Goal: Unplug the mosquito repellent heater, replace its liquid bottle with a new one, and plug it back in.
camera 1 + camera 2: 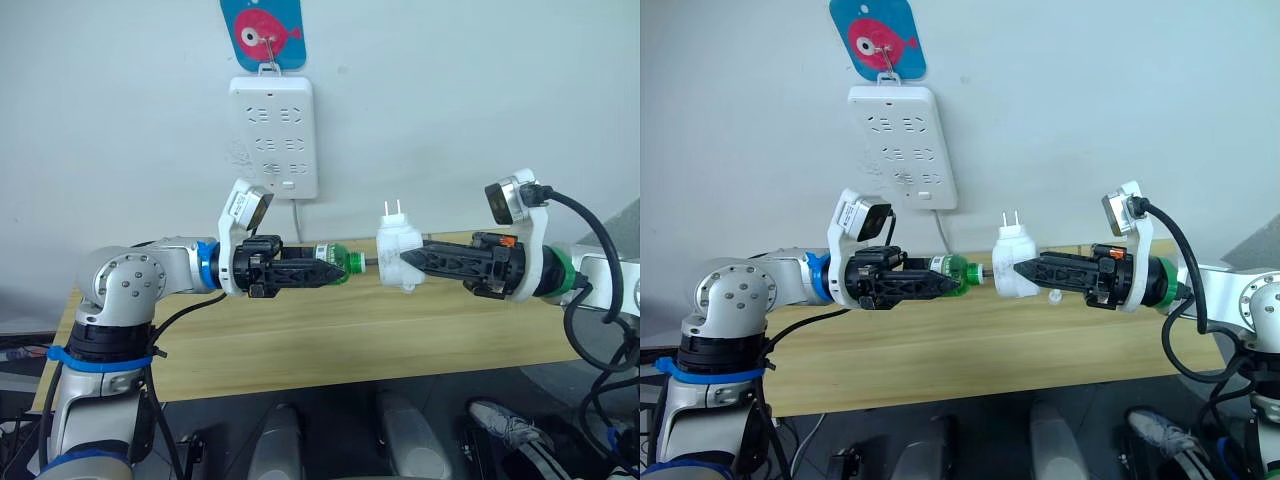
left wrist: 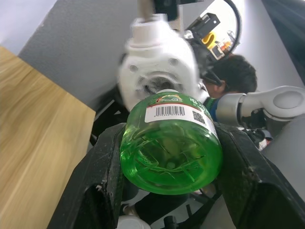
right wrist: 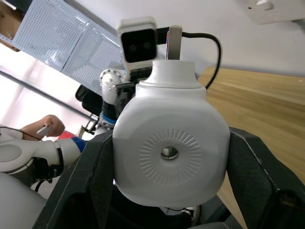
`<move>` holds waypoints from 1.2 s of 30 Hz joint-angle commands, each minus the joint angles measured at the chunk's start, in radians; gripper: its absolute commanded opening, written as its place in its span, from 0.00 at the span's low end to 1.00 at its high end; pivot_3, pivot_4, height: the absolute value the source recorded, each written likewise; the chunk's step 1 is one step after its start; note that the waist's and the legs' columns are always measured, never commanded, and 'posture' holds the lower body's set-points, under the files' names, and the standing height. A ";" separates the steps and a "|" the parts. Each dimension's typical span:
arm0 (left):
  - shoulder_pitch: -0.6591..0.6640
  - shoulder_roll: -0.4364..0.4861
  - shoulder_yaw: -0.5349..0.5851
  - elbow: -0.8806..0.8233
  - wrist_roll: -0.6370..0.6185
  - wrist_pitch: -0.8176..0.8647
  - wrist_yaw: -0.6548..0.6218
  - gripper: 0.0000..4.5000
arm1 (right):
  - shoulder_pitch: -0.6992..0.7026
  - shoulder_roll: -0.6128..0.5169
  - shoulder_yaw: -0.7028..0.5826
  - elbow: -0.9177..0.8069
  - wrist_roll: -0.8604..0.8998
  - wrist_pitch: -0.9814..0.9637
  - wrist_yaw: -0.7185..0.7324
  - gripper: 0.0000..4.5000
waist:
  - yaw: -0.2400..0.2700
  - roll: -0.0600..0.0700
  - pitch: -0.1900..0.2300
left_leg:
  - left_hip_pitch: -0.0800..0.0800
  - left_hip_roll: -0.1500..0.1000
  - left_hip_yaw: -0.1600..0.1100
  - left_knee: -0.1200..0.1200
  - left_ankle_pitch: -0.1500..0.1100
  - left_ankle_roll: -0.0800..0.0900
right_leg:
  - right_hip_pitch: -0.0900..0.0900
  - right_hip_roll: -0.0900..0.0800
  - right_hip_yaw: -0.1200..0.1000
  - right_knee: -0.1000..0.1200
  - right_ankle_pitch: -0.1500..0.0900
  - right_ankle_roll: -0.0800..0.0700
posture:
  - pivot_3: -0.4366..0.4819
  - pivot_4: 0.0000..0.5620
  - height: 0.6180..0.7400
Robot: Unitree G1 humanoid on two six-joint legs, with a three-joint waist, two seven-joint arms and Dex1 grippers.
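You see the left claw (image 1: 325,272) closed on a green liquid bottle (image 1: 340,263), its two black fingers (image 2: 102,176) pressing the round body from both sides, with the bottle base toward the wrist camera and the barcode label facing up. The right claw (image 1: 412,258) is closed on the mosquito repellent heater (image 1: 398,256), which it grips at both sides of the white rounded body; in the right wrist view the face with the small round hole (image 3: 168,153) looks at the camera. The heater is unplugged and held in the air above the wooden table (image 1: 330,340), near the middle of the head view, with its two metal prongs (image 1: 394,209) pointing to 12 o'clock. The bottle is at 9 o'clock from the heater, lying horizontal, and its neck points at 3 o'clock toward the heater; from the head views you can tell that the neck is still short of it, with only the wick bridging the gap. The white power strip (image 1: 273,135) hangs on the wall at about 11 o'clock from the heater, well apart, under a blue tag with a pink fish (image 1: 262,33), and its cable goes down behind the table. A small white cap (image 1: 1055,295) lies on the table just under the right claw.
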 commanded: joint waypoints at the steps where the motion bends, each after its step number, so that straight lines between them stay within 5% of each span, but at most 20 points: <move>1: 0.002 -0.005 0.008 -0.045 -0.027 -0.018 -0.019 0.51 | -0.008 -0.003 -0.014 -0.021 0.022 -0.013 -0.007 0.65 | 0.000 0.000 0.000 | 0.000 0.000 0.000 0.000 0.000 0.000 | 0.000 0.000 0.000 0.000 0.000 0.000 | 0.28 0.38 0.88; 12: -0.014 -0.065 0.004 -0.026 -0.012 -0.052 0.025 0.51 | -0.019 0.000 0.006 -0.055 0.076 -0.021 -0.031 0.65 | 0.000 0.000 0.000 | 0.000 0.000 0.000 0.000 0.000 0.000 | 0.000 0.000 0.000 0.000 0.000 0.000 | 0.28 0.38 0.88; 36: -0.011 -0.025 -0.016 0.011 0.035 -0.054 -0.052 0.51 | -0.038 -0.023 0.032 -0.058 0.102 0.009 0.029 0.65 | 0.000 0.000 0.000 | 0.000 0.000 0.000 0.000 0.000 0.000 | 0.000 0.000 0.000 0.000 0.000 0.000 | 0.28 0.38 0.88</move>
